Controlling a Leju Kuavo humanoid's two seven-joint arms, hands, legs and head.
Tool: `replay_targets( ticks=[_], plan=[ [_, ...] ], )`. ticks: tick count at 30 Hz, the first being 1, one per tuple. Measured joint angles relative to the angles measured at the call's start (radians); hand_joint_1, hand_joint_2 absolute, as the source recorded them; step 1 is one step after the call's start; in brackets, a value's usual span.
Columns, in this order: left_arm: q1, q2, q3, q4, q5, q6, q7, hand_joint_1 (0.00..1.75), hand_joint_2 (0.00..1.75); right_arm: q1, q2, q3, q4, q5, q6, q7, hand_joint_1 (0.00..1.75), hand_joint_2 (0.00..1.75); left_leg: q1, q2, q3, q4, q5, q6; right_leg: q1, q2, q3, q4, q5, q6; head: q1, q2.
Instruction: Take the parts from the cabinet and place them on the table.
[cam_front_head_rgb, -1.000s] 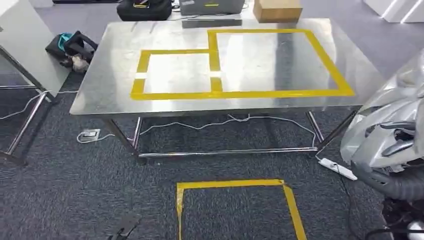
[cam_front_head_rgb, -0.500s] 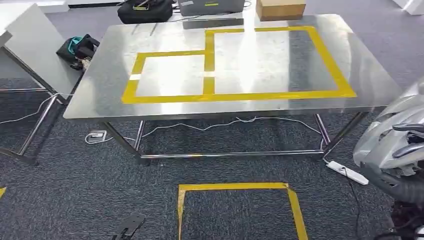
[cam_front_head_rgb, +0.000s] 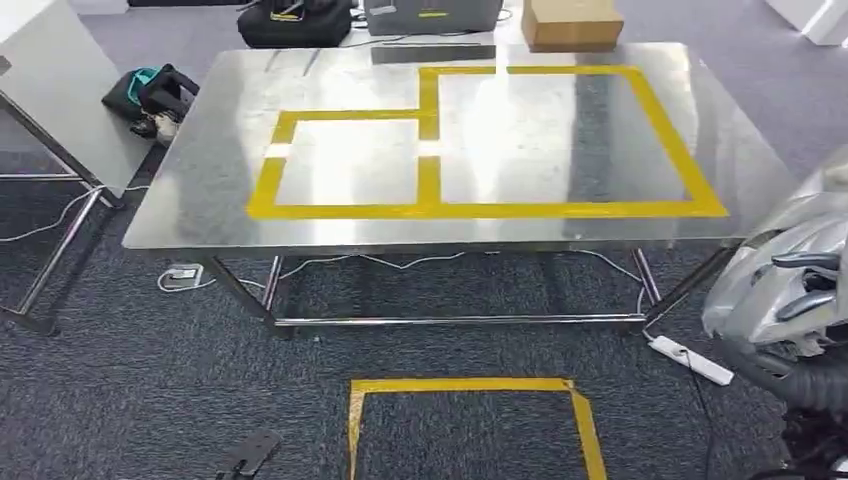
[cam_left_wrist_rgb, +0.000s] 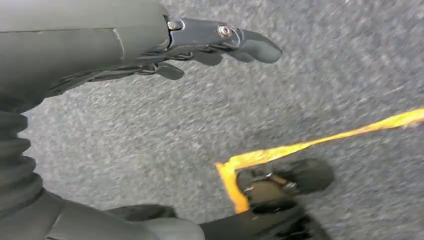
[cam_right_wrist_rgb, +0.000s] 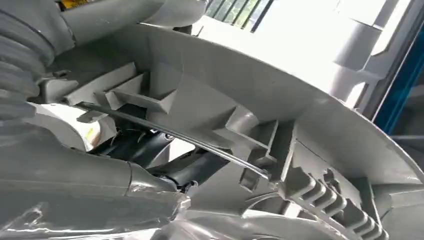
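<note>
Carrying a big grey plastic part in my right hand, I face the steel table with its yellow tape boxes. In the head view the part sits at my right side, short of the table's near edge and well apart from the tape. The right wrist view shows my dark fingers tucked under its ribbed inner side. I judge it light, stiff and awkwardly broad, with a thin curved shell that could flex or slip, so the ribs look the safest hold. My left hand hangs over the carpet, fingers loosely apart, holding nothing.
</note>
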Motion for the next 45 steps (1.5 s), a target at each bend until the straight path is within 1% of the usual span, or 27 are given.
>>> replay_targets(
  ticks=[2,3,4,5,7,8,9,10,13,15,17,18,19,20,23,25,29,30,32,33,34,35,38,39,40,43,45],
  plan=[
    [0.000,-0.002,0.000,0.000,-0.001,-0.006,-0.005,0.00,1.75,0.006,-0.002,0.000,0.000,0.002,0.000,-0.001,1.75,1.75,0.000,0.000,0.010,0.001,-0.011,0.000,0.000,0.001,-0.094,0.147,-0.047,0.004,-0.001,0.000],
    [0.003,-0.002,0.000,0.000,-0.001,-0.008,-0.008,0.00,1.75,0.010,-0.003,0.000,0.000,0.003,0.000,-0.002,1.75,1.75,0.000,-0.001,0.017,0.001,-0.018,0.000,0.000,0.001,-0.131,0.189,-0.043,0.008,-0.001,0.000],
    [0.005,-0.003,0.000,0.000,-0.001,-0.008,-0.009,0.00,1.75,0.014,-0.005,-0.001,0.000,0.005,0.000,-0.002,1.75,1.75,0.000,-0.002,0.026,0.001,-0.025,-0.001,-0.001,0.000,-0.144,0.185,-0.016,0.010,-0.001,0.000],
    [0.007,-0.003,0.000,0.000,-0.001,-0.008,-0.010,0.00,1.75,0.018,-0.005,-0.001,0.000,0.005,0.000,-0.002,1.75,1.75,0.001,-0.004,0.040,0.002,-0.035,-0.004,-0.002,-0.001,-0.136,0.136,0.039,0.014,-0.001,0.000],
    [0.006,-0.004,0.000,0.000,-0.001,-0.008,-0.010,0.00,1.75,0.022,-0.006,-0.001,0.000,0.006,0.000,-0.002,1.75,1.75,0.004,-0.006,0.068,0.004,-0.055,-0.011,-0.007,-0.001,-0.078,-0.035,0.166,0.022,-0.001,0.000],
    [0.005,-0.004,0.000,0.000,-0.001,-0.008,-0.010,0.00,1.75,0.022,-0.007,-0.002,0.000,0.006,0.000,-0.002,1.75,1.75,0.002,-0.007,0.076,0.007,-0.066,-0.019,-0.005,0.001,-0.056,-0.076,0.174,0.025,-0.001,0.000],
    [0.002,-0.003,0.000,0.000,-0.001,-0.008,-0.009,0.00,1.75,0.024,-0.008,-0.003,-0.001,0.008,0.000,-0.002,1.75,1.75,-0.002,-0.011,0.076,0.017,-0.075,-0.023,-0.006,0.003,-0.030,-0.106,0.158,0.014,0.003,0.000],
    [0.002,-0.003,0.000,0.000,-0.001,-0.008,-0.008,0.00,1.75,0.024,-0.011,-0.005,-0.003,0.010,0.000,-0.002,1.75,1.75,-0.002,-0.010,0.074,0.015,-0.074,-0.026,-0.003,0.004,-0.037,-0.097,0.157,-0.002,0.001,0.000],
    [0.002,-0.001,0.000,0.000,-0.002,-0.008,-0.002,0.00,1.75,0.031,-0.011,-0.005,-0.003,0.016,0.000,-0.003,1.75,1.75,0.000,-0.008,0.072,0.022,-0.089,-0.037,-0.007,0.005,-0.034,-0.099,0.150,-0.019,-0.003,0.000],
    [0.000,-0.002,0.000,0.000,-0.004,-0.006,-0.001,0.00,1.75,0.033,-0.012,-0.007,-0.006,0.019,-0.001,-0.003,1.75,1.75,0.006,-0.006,0.022,0.118,-0.132,-0.056,-0.008,0.003,-0.028,-0.099,0.142,-0.031,-0.012,0.000],
    [0.002,-0.002,0.000,0.000,-0.004,-0.006,-0.001,0.00,1.75,0.034,-0.013,-0.007,-0.008,0.024,0.000,-0.003,1.75,1.75,0.015,-0.004,-0.077,0.285,-0.193,-0.064,-0.008,0.002,-0.023,-0.099,0.135,-0.036,-0.011,0.000],
    [0.004,-0.002,0.000,0.000,-0.004,-0.006,0.000,0.00,1.75,0.035,-0.013,-0.007,-0.008,0.024,0.000,-0.003,1.75,1.75,0.018,-0.004,-0.118,0.345,-0.201,-0.066,-0.008,0.002,-0.018,-0.099,0.130,-0.036,-0.011,0.000],
    [0.005,-0.003,0.000,0.000,-0.004,-0.006,0.000,0.00,1.75,0.037,-0.013,-0.007,-0.008,0.024,0.000,-0.003,1.75,1.75,0.019,-0.004,-0.134,0.351,-0.182,-0.066,-0.008,0.002,-0.012,-0.099,0.125,-0.035,-0.011,0.000],
    [0.005,-0.003,0.000,0.000,-0.004,-0.006,0.000,0.00,1.75,0.039,-0.014,-0.007,-0.008,0.025,0.000,-0.002,1.75,1.75,0.020,-0.004,-0.129,0.320,-0.142,-0.064,-0.009,0.003,-0.004,-0.099,0.120,-0.034,-0.011,0.000],
    [0.004,-0.003,0.001,0.000,-0.007,-0.006,0.000,0.00,1.75,0.039,-0.014,-0.008,-0.009,0.025,0.000,-0.002,1.75,1.75,0.017,-0.003,-0.034,0.085,0.010,-0.045,-0.009,0.003,0.026,-0.101,0.099,-0.026,-0.011,0.000],
    [0.001,-0.002,0.001,0.000,-0.008,-0.006,0.000,0.00,1.75,0.037,-0.016,-0.008,-0.009,0.026,0.000,-0.002,1.75,1.75,0.013,-0.002,-0.008,0.036,-0.018,-0.042,-0.003,0.006,0.027,-0.097,0.086,-0.014,-0.010,0.000],
    [0.001,-0.002,0.001,-0.001,-0.007,-0.011,0.000,0.00,1.75,0.034,-0.021,-0.009,-0.009,0.026,0.000,0.000,1.75,1.75,0.019,-0.005,0.014,0.016,-0.023,-0.030,-0.007,0.001,0.035,-0.100,0.072,0.012,-0.007,0.000],
    [-0.001,-0.002,0.002,-0.001,-0.007,-0.012,0.000,0.00,1.75,0.030,-0.024,-0.009,-0.009,0.027,0.000,0.000,1.75,1.75,0.019,-0.005,0.019,0.016,-0.030,-0.022,-0.005,0.000,0.009,-0.052,0.046,0.013,-0.002,0.000],
    [-0.002,-0.003,0.002,-0.001,-0.007,-0.012,0.000,0.00,1.75,0.031,-0.025,-0.010,-0.009,0.029,0.000,0.000,1.75,1.75,0.016,-0.005,0.028,0.016,-0.039,-0.016,-0.005,0.000,-0.085,0.111,-0.018,0.014,-0.001,0.000],
    [0.000,-0.003,0.002,-0.001,-0.007,-0.013,0.000,0.00,1.75,0.031,-0.025,-0.009,-0.009,0.034,0.000,0.000,1.75,1.75,0.015,-0.005,0.034,0.016,-0.046,-0.014,-0.004,0.000,-0.125,0.171,-0.030,0.015,-0.001,0.000],
    [0.002,-0.003,0.003,-0.001,-0.007,-0.013,0.000,0.00,1.75,0.032,-0.025,-0.009,-0.009,0.036,0.000,0.001,1.75,1.75,0.014,-0.005,0.044,0.016,-0.053,-0.014,-0.004,0.000,-0.148,0.192,-0.017,0.016,-0.001,0.000],
    [0.004,-0.004,0.003,-0.001,-0.007,-0.013,0.000,0.00,1.75,0.033,-0.025,-0.008,-0.009,0.040,0.000,0.002,1.75,1.75,0.014,-0.005,0.055,0.017,-0.061,-0.014,-0.004,0.000,-0.146,0.168,0.019,0.017,-0.002,0.000],
    [0.005,-0.005,0.003,-0.001,-0.007,-0.014,0.000,0.00,1.75,0.034,-0.026,-0.008,-0.009,0.051,-0.003,0.003,1.75,1.75,0.015,-0.010,0.089,0.020,-0.088,-0.026,-0.011,-0.003,-0.061,-0.066,0.174,0.025,0.000,0.000],
    [0.003,-0.003,0.003,-0.001,-0.007,-0.014,0.000,0.00,1.75,0.033,-0.026,-0.008,-0.008,0.053,-0.003,0.003,1.75,1.75,0.008,-0.010,0.092,0.024,-0.096,-0.033,-0.006,-0.001,-0.046,-0.080,0.149,0.024,0.002,0.000],
    [0.002,-0.003,0.004,-0.001,-0.007,-0.014,0.000,0.00,1.75,0.033,-0.027,-0.008,-0.010,0.056,-0.004,0.002,1.75,1.75,0.007,-0.011,0.090,0.028,-0.099,-0.035,-0.008,0.003,-0.033,-0.088,0.146,0.009,0.002,0.000],
    [0.002,-0.002,0.004,-0.001,-0.006,-0.014,0.000,0.00,1.75,0.036,-0.028,-0.008,-0.010,0.058,-0.008,0.004,1.75,1.75,0.008,-0.011,0.093,0.023,-0.104,-0.040,-0.009,0.006,-0.035,-0.088,0.141,-0.009,-0.004,0.000],
    [0.001,-0.001,0.004,-0.001,-0.006,-0.016,0.000,0.00,1.75,0.036,-0.029,-0.008,-0.011,0.059,-0.011,0.005,1.75,1.75,0.009,-0.005,0.079,0.060,-0.124,-0.055,-0.013,0.003,-0.023,-0.091,0.134,-0.021,-0.013,0.000]
  ],
)
